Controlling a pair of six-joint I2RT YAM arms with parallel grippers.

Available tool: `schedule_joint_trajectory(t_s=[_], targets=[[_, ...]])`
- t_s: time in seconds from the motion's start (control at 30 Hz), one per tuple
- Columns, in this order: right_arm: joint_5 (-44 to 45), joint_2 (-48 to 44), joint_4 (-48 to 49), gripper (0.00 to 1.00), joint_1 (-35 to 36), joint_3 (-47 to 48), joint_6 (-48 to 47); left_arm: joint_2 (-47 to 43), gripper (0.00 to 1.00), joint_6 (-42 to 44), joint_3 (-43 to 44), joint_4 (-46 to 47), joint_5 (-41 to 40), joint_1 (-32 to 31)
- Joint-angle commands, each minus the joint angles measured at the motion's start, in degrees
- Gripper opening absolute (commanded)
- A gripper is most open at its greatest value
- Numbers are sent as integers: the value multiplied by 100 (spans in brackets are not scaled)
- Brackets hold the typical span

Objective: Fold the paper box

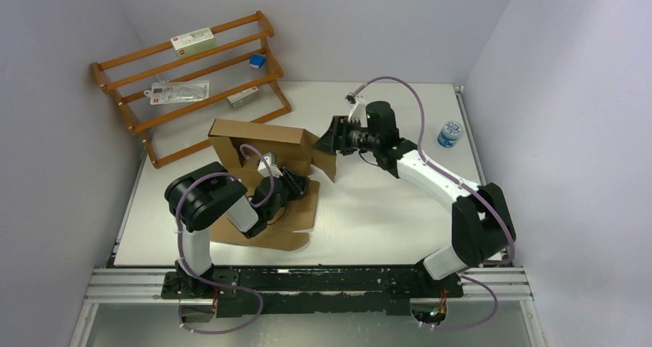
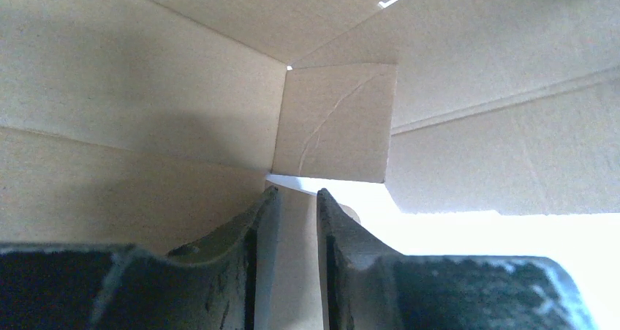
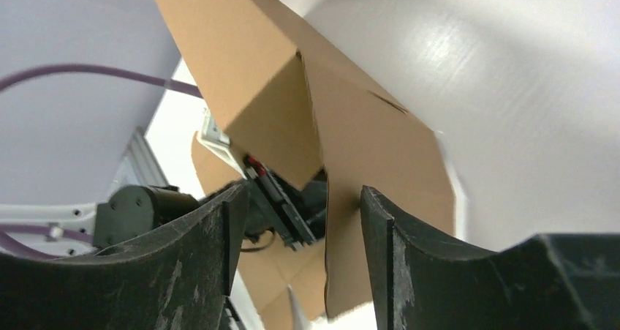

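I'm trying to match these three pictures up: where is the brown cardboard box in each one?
Top external: the paper box stands left of centre, between the two arms.
Left wrist: it fills almost the whole picture.
Right wrist: upper middle, with one flap reaching down between the fingers.
Shared landmark: the left hand, clamped on the box, shows in all three.

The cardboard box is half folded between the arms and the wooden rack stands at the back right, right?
Not quite: the top view shows the wooden rack at the back left. The rest holds: the paper box is half folded.
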Motion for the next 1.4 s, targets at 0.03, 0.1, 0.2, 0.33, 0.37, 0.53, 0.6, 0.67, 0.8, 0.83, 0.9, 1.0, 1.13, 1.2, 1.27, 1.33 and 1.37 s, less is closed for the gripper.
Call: schedule_joint_trajectory(t_s=[0.03, 0.1, 0.2, 0.33, 0.37, 0.53, 0.6, 0.67, 0.8, 0.83, 0.9, 1.0, 1.13, 1.2, 1.27, 1.33, 1.37], targets=[[619, -625, -152, 62, -68, -615, -807, 92, 31, 15, 58, 11, 125, 66], [733, -756, 44, 62, -67, -924, -892, 92, 31, 23, 71, 3, 130, 72], [1037, -942, 311, 62, -67, -1301, -1059, 84, 31, 27, 90, -18, 143, 74], [1150, -1038, 804, 54, -66, -1655, -1097, 100, 32, 8, 83, -30, 146, 76], [1093, -1029, 859, 49, -59, -1658, -1089, 101, 32, 10, 86, -28, 152, 81], [1028, -978, 1034, 26, 48, -1665, -1002, 94, 35, 26, 104, -34, 135, 81], [1116, -999, 1104, 23, 77, -1717, -997, 69, 35, 67, 104, -29, 136, 78], [1233, -1045, 1047, 23, 78, -1720, -1034, -6, 37, 113, 45, 0, 182, 82], [1920, -1323, 946, 38, 75, -1775, -1049, -609, 42, 385, -30, -368, 205, 94], [2038, -1350, 945, 42, 69, -1779, -1085, -812, 45, 507, 10, -627, 205, 102], [2172, -1260, 898, 47, 65, -1716, -1114, -1369, 50, 744, 51, -1295, 131, 147], [2049, -850, 728, 50, 83, -1452, -937, -2038, 57, 1058, 114, -2102, 163, 416], [1870, -232, 1018, 52, 234, -1379, -311, -2713, 66, 1546, 460, -3574, -255, 734], [1871, 73, 1187, 54, 370, -1305, -38, -2956, 69, 1619, 519, -3922, -319, 937], [2060, 365, 1245, 55, 528, -1190, 176, -3169, 72, 1668, 552, -4161, -288, 1152], [2248, 662, 1417, 56, 602, -1135, 374, -3332, 74, 1680, 629, -4409, -252, 1359], [2192, 883, 1542, 56, 604, -1107, 468, -3402, 75, 1689, 681, -4519, -200, 1471]])
